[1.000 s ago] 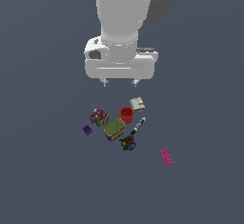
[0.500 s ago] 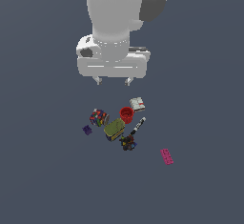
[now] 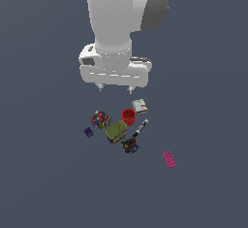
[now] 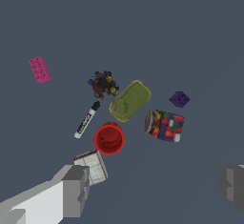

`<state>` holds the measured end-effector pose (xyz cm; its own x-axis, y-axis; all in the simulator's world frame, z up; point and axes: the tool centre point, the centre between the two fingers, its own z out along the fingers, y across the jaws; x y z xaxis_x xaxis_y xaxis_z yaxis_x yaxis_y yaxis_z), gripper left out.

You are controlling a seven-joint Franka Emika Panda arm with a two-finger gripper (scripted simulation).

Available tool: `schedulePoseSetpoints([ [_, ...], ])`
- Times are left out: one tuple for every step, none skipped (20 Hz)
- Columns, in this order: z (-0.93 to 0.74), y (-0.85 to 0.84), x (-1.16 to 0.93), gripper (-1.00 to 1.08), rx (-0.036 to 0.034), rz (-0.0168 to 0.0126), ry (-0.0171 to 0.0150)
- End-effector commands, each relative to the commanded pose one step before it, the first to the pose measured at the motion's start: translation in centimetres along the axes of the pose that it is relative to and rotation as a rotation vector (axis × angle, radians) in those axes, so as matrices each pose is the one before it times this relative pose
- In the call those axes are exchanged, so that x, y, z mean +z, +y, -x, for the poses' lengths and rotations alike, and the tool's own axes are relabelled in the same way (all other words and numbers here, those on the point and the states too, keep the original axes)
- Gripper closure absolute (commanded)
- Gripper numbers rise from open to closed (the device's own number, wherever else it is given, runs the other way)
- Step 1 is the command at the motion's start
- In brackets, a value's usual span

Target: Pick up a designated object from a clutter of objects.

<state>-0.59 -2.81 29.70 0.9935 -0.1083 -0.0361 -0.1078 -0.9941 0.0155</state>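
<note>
The boxy can point(image 3: 116, 131) with an olive-green top and dark sides lies in the middle of the clutter; it also shows in the wrist view point(image 4: 129, 101). Around it lie a red cup point(image 3: 128, 116), a multicoloured cube point(image 3: 100, 120), a white booklet-like box point(image 3: 140, 106), a black-white marker point(image 3: 139, 128), a purple block point(image 3: 88, 132), a dark toy point(image 3: 130, 146) and a pink flat brick point(image 3: 169, 159). My gripper point(image 3: 115, 88) hangs open and empty well above the clutter. In the wrist view its fingers point(image 4: 76, 190) stand wide apart.
The items lie on a plain dark grey-blue floor point(image 3: 203, 183). The pink brick point(image 4: 40, 69) lies apart from the rest, toward the exterior view's right. The red cup point(image 4: 109, 138) and the cube point(image 4: 165, 125) flank the can closely.
The arm has shifted toward the exterior view's left and slightly downward. The items on the floor have not moved. The gripper stays open.
</note>
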Motion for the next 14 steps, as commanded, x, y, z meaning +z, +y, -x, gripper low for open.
schedulePoseSetpoints([
  [-0.411, -0.064, 0.932, -0.92, 0.03971, -0.00289, 0.0011],
  [-0.192, -0.035, 0.437, -0.92, 0.01905, -0.00135, 0.00071],
  [-0.2, -0.04, 0.471, -0.92, 0.02046, -0.00142, 0.00075],
  [-0.207, -0.044, 0.505, -0.92, 0.02188, -0.00147, 0.00078],
  [-0.213, -0.048, 0.54, -0.92, 0.02332, -0.00151, 0.00081],
  [-0.217, -0.052, 0.575, -0.92, 0.02477, -0.00155, 0.00084],
  [-0.22, -0.056, 0.61, -0.92, 0.02621, -0.00157, 0.00087],
  [-0.219, -0.059, 0.639, -0.92, 0.02737, -0.00156, 0.0009],
  [-0.21, -0.06, 0.644, -0.92, 0.02752, -0.00149, 0.00089],
  [-0.199, -0.059, 0.647, -0.92, 0.02757, -0.00142, 0.00089],
  [-0.189, -0.059, 0.649, -0.92, 0.02761, -0.00134, 0.00089],
  [-0.179, -0.058, 0.652, -0.92, 0.02765, -0.00127, 0.0009],
  [-0.169, -0.056, 0.654, -0.92, 0.02768, -0.00119, 0.00091],
  [-0.16, -0.054, 0.656, -0.92, 0.02772, -0.00112, 0.00093],
])
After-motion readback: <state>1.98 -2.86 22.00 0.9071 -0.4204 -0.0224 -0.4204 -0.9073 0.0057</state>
